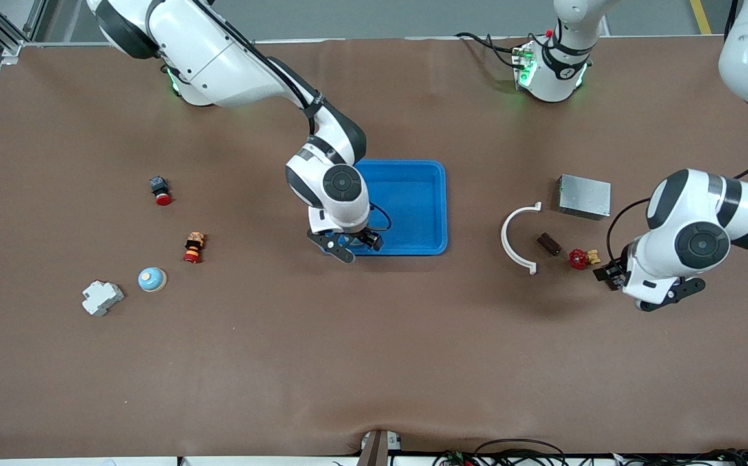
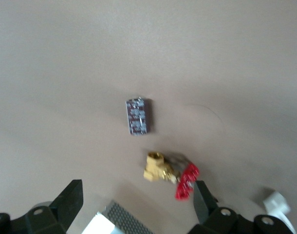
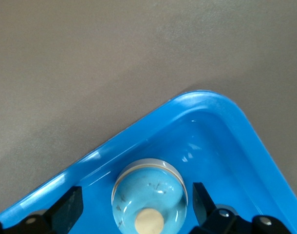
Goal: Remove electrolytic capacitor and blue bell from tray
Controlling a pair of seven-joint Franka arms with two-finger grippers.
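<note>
— Over the tray's corner, what is the right gripper doing?

— Its fingers are wide apart and hold nothing. The round light-blue bell with a cream button sits between them, in the corner of the shallow bright-blue plastic tray.

— And the left gripper?

— Wide apart too, and empty. It hangs over the table by a small dark block-shaped part, maybe the capacitor, and a little brass valve with a red handle.

— What could go wrong?

— The bell is round and close to the tray wall. I think a finger could bump the rim, or the bell could slip away.
</note>
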